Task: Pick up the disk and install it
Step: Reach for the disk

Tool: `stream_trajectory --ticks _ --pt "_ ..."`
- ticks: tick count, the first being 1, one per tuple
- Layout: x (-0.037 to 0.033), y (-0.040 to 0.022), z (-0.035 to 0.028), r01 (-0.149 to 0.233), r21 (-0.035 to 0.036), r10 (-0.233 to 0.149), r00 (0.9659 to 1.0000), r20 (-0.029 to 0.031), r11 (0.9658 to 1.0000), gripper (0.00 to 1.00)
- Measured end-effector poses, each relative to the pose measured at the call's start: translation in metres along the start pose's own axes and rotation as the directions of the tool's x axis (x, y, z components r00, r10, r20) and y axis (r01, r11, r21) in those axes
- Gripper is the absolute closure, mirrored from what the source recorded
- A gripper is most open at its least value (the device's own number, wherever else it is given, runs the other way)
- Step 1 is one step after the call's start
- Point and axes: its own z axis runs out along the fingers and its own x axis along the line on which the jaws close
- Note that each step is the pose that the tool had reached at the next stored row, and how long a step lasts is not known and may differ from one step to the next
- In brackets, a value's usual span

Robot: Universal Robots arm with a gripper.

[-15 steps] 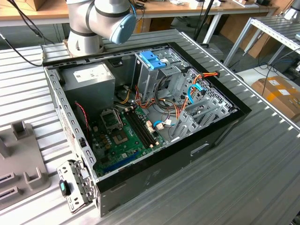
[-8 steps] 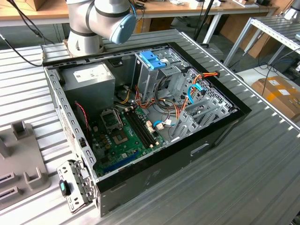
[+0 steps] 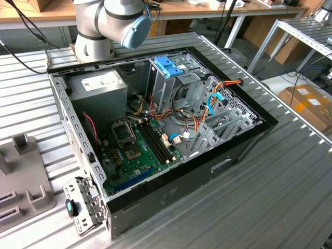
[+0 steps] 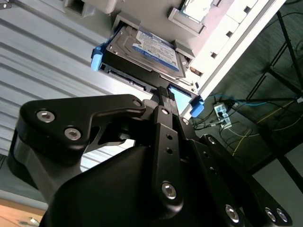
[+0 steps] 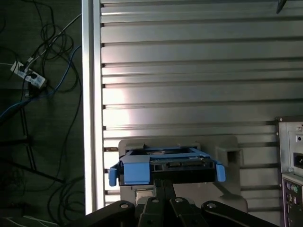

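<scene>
Quick progress check: this one's past the pick-up, I'd say. The flat silver-metal disk (image 4: pixel 151 47) with the white-and-blue label, framed in light-blue plastic rails, is held in the air above its pale grey plastic holder (image 5: pixel 227 153) on the ribbed metal worktop (image 5: pixel 189 71), not in the machine. The black gripper (image 4: pixel 163 91) is right up against the middle of the disk's near edge in both wrist views. Its fingers (image 4: pixel 163 111) are drawn narrow, pretty much together, with the tips at that edge. To me that reads as pinched onto the carrier, but the actual contact is hidden by the disk's edge, so take it as my guess. The disk looks lifted: it hangs from the gripper, clear of the holder. In the exterior view the big open black computer case (image 3: pixel 171 199) lies on its side in the middle of the worktop, with the green motherboard (image 3: pixel 135 150) facing up. The grey-and-blue robot arm (image 3: pixel 111 21) rises at about 12 o'clock from the case. A silver metal drive cage (image 3: pixel 166 88) with a blue plastic handle stands inside, toward 1 o'clock of the motherboard. So the grab looks made, while the whole install in the case is left.
</scene>
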Motion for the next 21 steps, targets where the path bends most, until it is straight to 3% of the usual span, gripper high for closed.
stream_trajectory --ticks 3,13,21 --pt "0.0045 0.0001 0.0011 0.001 0.0000 -0.001 1.0000 0.0001 1.0000 0.89" --pt "0.0047 0.0002 0.0012 0.001 0.0000 -0.001 1.0000 0.0000 1.0000 0.89" --pt "0.0118 -0.0001 0.0021 0.001 -0.0001 -0.001 1.0000 0.0001 1.0000 0.89"
